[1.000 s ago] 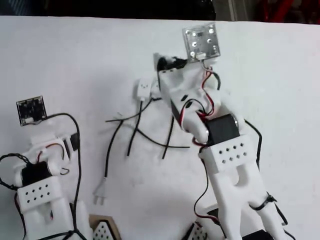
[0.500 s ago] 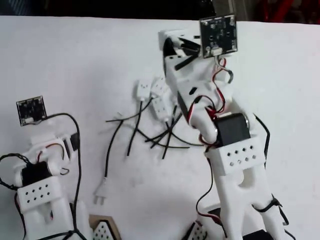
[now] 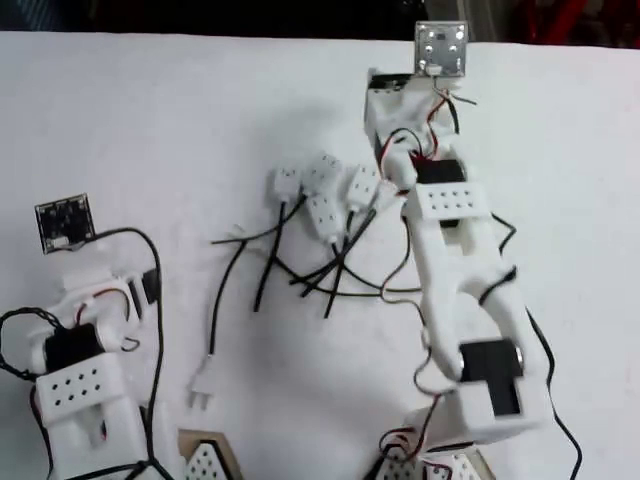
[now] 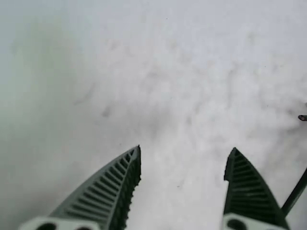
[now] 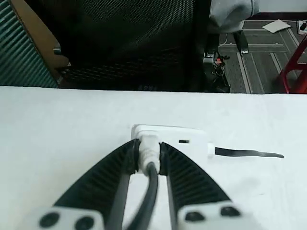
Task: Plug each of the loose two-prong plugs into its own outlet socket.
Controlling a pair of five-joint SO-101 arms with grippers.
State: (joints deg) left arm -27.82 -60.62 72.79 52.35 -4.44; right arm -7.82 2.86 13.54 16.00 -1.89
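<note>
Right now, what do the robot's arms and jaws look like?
Both the left arm and the right arm are chunky white plastic with black motor blocks. They have plates dotted with small round holes and looping red and black wires. Each carries a little square circuit board near its wrist. The jaws are dark, pointed wedges with ridged inner faces.

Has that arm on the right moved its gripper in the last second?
Yes. The right gripper has gone farther from the loose plug, toward the far table edge.
</note>
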